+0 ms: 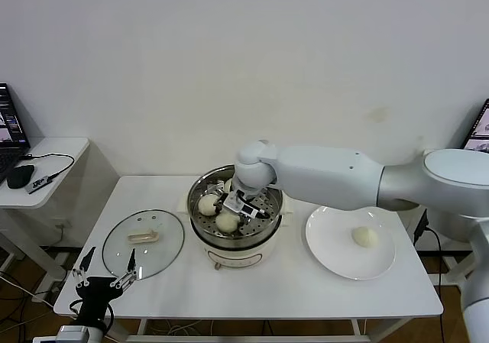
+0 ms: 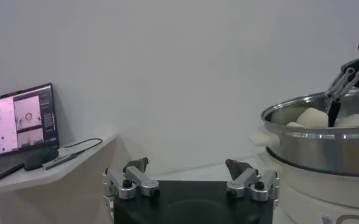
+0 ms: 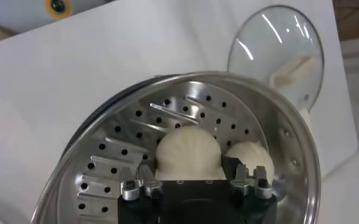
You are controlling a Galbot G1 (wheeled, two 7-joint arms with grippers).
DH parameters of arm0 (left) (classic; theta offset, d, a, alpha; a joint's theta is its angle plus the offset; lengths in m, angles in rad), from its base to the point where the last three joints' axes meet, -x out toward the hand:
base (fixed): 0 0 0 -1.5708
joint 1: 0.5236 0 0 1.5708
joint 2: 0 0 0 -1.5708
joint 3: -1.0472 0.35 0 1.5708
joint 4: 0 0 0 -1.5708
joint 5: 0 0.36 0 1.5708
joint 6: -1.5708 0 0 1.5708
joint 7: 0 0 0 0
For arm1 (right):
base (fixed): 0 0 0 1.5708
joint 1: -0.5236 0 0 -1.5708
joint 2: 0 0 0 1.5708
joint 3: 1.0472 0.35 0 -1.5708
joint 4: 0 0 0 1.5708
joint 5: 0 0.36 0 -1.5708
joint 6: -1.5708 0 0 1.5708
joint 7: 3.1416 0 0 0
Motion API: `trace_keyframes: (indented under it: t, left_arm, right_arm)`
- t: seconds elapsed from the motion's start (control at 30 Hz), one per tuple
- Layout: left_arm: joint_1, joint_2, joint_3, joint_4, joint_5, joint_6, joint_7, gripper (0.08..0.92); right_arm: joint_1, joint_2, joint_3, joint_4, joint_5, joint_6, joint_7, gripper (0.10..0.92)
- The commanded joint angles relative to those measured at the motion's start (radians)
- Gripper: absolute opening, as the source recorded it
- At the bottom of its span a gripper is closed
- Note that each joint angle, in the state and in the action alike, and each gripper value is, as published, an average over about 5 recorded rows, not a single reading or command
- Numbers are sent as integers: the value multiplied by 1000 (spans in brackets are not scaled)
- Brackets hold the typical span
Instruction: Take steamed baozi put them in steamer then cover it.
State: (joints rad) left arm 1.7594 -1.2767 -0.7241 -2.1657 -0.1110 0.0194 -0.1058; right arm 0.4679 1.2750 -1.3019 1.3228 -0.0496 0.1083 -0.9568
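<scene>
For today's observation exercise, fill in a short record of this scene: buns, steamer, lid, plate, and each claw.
Buns in steamer: three, one between the right claw's fingers
Bun on plate: one
Steamer: uncovered, mid-table
Lid: flat on table, beside the steamer
Plate: on the steamer's other side
Right claw: inside steamer, around a bun
Left claw: open, idle, at table edge
</scene>
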Motion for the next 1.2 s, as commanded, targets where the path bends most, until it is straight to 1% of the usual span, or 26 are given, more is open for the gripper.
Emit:
trace_keyframes:
  t: [0.03, 0.1, 0.17, 0.27, 0.37, 0.5, 0.67, 0.9, 1.07, 1.2]
  left_arm:
    - [1, -1, 0, 0, 1, 0, 0, 823]
    - [2, -2, 0, -1, 1, 0, 0, 823]
    - [2, -2, 0, -2, 1, 0, 0, 823]
    - [1, -2, 0, -3, 1, -1, 0, 823]
    - [1, 0, 0, -4, 1, -1, 0, 823]
    - [-1, 5, 0, -5, 1, -1, 0, 823]
    - [-10, 14, -4, -6, 3, -2, -1, 823]
    - [-15, 27, 2, -12, 4, -2, 0, 823]
    - [-18, 33, 14, -20, 5, -1, 1, 823]
    - [-21, 35, 28, -27, 9, -1, 2, 823]
  right_arm:
    - [4, 8, -12, 7, -7, 39, -19, 663]
    - [9, 3, -13, 10, -2, 39, -22, 673]
    - [16, -2, -12, 11, 2, 41, -21, 706]
    - [29, -17, 0, 13, 9, 42, -17, 777]
    - [44, -46, 28, 22, 28, 36, -13, 815]
    - [70, -118, 66, 50, 66, -8, -23, 822]
    - [92, -248, 125, 90, 75, -136, -69, 823]
    - [78, -459, 197, 148, 136, -318, -111, 823]
    - [3, -610, 231, 181, 136, -350, -114, 823]
    - [-69, -720, 251, 187, 94, -349, -113, 823]
